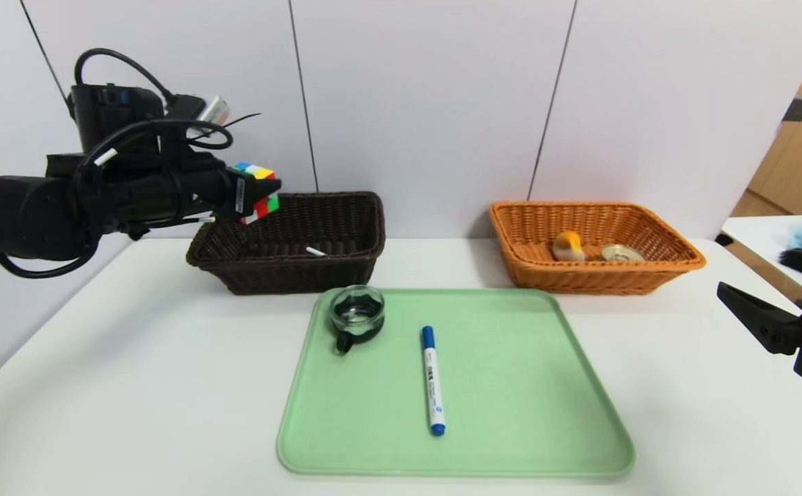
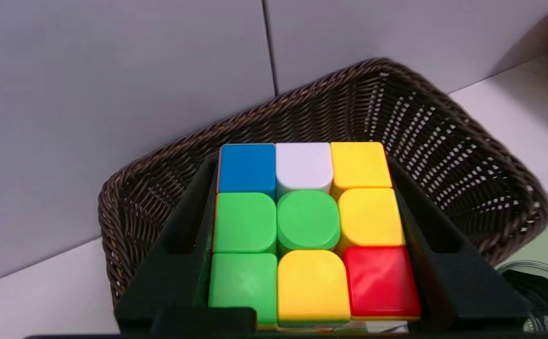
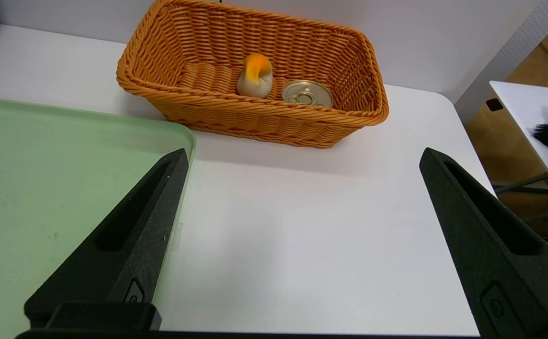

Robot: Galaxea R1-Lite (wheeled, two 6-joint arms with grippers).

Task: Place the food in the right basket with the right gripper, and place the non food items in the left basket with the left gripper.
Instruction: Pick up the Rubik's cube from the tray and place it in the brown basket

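Nearest the robot, a green tray (image 1: 511, 413) is lying on the white table (image 1: 98, 386), and two non-food items are waiting on it: the blue-capped marker (image 1: 433, 380) near the middle and the glass cup (image 1: 357, 315) at the tray's far left corner. At the right edge of the table, the right gripper (image 3: 302, 235) is being kept raised and idle, its fingers spread wide with nothing between them. Farther back, the puzzle cube (image 2: 309, 230) is being clamped between the fingers of the left gripper (image 1: 253, 189) and is being held in the air above the near left corner of the dark brown basket (image 1: 346, 272), where a thin white pen (image 1: 315, 251) is already lying. In the orange-tan basket (image 3: 264, 125) on the far right, the bun (image 3: 255, 75) and the tin can (image 3: 307, 92) are already resting side by side. Because the cube is being carried over the corner and rim, not over the middle, a release here is judged risky: the cube could be struck against the wicker edge and tipped out onto the table. The cube could also be dropped onto the pen if it is let go from this height.
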